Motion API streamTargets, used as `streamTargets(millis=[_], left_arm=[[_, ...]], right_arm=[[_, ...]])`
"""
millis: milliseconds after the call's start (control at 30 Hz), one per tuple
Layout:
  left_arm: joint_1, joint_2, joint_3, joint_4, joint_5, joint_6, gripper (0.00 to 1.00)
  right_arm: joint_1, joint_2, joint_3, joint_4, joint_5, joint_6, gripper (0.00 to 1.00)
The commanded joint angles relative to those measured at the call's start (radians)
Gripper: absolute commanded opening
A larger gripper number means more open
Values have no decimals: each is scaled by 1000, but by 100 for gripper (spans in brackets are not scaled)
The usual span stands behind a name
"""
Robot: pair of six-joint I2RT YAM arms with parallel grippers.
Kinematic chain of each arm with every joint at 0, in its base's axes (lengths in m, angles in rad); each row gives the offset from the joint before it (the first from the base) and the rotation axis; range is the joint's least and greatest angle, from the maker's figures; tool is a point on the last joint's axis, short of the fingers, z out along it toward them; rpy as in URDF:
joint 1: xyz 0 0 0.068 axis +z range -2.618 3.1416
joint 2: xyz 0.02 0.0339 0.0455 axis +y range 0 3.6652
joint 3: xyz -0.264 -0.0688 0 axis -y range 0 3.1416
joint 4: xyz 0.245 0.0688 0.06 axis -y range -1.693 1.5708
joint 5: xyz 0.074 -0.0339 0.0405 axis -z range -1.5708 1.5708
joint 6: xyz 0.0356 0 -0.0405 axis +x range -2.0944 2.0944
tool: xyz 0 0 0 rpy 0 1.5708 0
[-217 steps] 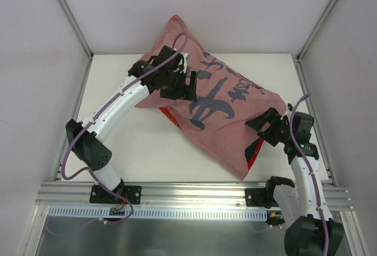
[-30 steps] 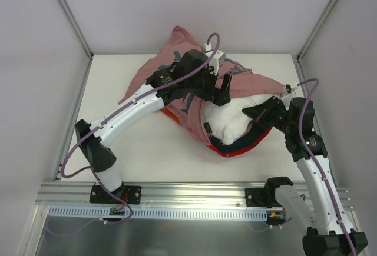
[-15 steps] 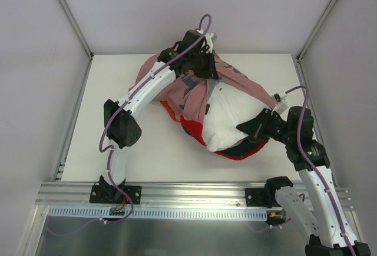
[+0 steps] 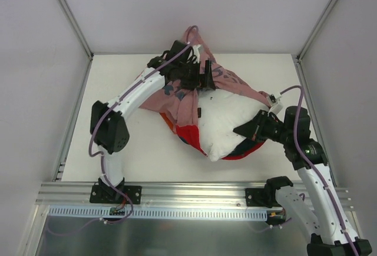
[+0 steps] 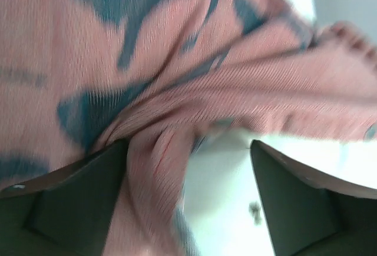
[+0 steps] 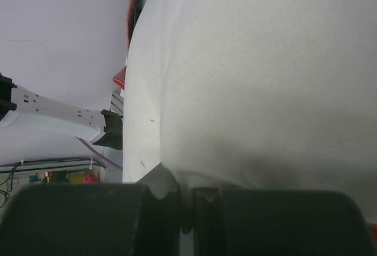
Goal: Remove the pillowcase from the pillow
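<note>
In the top external view, the pillowcase (image 4: 177,94) is lying bunched in the upper middle of the desk (image 4: 141,156). Its faded pink side with dark blue marks is facing up, and a red strip is showing at the lower centre. The white pillow (image 4: 227,120) is lying mostly uncovered just right of the bunch. Its lower edge is resting on red fabric that is curling round it. The left gripper (image 4: 205,80) is hanging over the top of the bunch, where pink cloth is rising up around the wrist. The right gripper (image 4: 242,130) is reaching in from the right of the frame and touching the pillow's right side.

In the left wrist view, pink pillowcase (image 5: 177,56) fabric is filling most of the frame. The left gripper (image 5: 188,173) is standing wide: its two dark fingers (image 5: 70,203) are sitting far apart at the bottom corners. A fold of cloth is lying against the one at lower left without being pinched. A white surface is showing between them; whether it is desk or pillow cannot be told.

In the right wrist view, the pillow (image 6: 259,73) is filling most of the frame. The right gripper (image 6: 185,197) is closed narrow at the bottom centre, pinching a small tuck of the white fabric. A sliver of red pillowcase (image 6: 133,9) is edging the pillow at upper left.
</note>
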Motion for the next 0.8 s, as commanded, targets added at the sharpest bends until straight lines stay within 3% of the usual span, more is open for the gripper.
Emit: streamTargets(millis=[0, 100, 300, 333, 500, 600, 767], left_arm=[[32, -197, -156, -67, -74, 72, 93], [17, -396, -311, -66, -157, 105, 99], [-94, -596, -398, -86, -367, 183, 98], [-127, -602, -393, -99, -448, 191, 99], [-385, -557, -321, -123, -504, 273, 99], [-518, -486, -286, -132, -621, 333, 99], [-598, -386, -209, -145, -706, 365, 99]], right_arm=[[8, 23, 42, 207, -49, 78, 1], [8, 85, 71, 233, -23, 95, 1], [19, 231, 94, 352, 0, 168, 1], [34, 247, 112, 357, 7, 172, 1], [78, 297, 171, 351, 26, 156, 1], [85, 296, 197, 333, 34, 153, 1], [83, 294, 220, 305, 32, 155, 1]])
